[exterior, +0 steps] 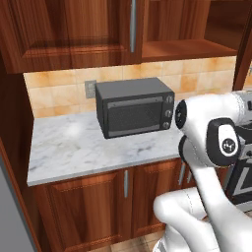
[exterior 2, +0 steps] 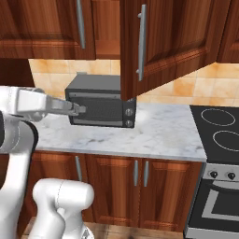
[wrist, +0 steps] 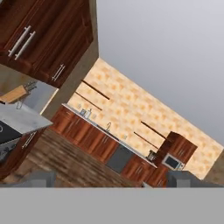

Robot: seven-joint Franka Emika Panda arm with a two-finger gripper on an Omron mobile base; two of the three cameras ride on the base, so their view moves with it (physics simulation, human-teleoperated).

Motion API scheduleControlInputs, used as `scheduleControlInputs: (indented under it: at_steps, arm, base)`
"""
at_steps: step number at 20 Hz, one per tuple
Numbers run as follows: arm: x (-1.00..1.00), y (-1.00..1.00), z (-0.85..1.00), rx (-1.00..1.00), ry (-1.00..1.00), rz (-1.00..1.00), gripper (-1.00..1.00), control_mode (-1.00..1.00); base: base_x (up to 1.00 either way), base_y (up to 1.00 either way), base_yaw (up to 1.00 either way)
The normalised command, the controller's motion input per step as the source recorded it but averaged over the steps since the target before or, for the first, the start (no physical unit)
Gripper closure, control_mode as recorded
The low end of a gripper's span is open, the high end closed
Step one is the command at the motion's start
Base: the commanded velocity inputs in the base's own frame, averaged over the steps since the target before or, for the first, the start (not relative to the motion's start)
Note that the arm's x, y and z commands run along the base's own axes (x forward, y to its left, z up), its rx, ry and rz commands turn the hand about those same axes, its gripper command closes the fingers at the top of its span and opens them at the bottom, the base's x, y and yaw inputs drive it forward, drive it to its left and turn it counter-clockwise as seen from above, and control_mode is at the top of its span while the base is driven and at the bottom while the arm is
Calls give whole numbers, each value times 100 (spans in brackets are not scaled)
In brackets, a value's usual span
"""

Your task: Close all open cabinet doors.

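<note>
Hanging open above the counter (exterior 2: 163,135), one upper cabinet door (exterior 2: 172,42) swings out over the toaster oven (exterior 2: 100,108); neighbouring door (exterior 2: 42,28) at its left is shut. End effector (wrist: 111,177) fingers spread wide, empty, pointing across the far kitchen.

The light is even and soft, with no lamp in sight. The marble counter (exterior: 74,142) carries a pale sheen left of the dark oven (exterior: 135,107), which throws only a faint shadow at its foot. The glossy cabinet doors (exterior 2: 172,37) catch streaky highlights along their grain (the swung-out one most). Everything looks slightly soft and coarse-grained, edges jagged. From the hand camera the far kitchen wall (wrist: 131,113) is tilted, small and blurry.
</note>
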Motion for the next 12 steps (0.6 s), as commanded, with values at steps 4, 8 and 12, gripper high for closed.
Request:
scheduleControlInputs:
  at_steps: [4,8,12]
  arm:
    - [-54,-71,8,5,2,27,-100,-100]
    - [-10,-65,-7,18,6,7,-100,-100]
    - [9,-86,-8,22,1,21,-100,-100]
  base:
    - [0,0,0]
    - [0,0,0]
    - [0,0,0]
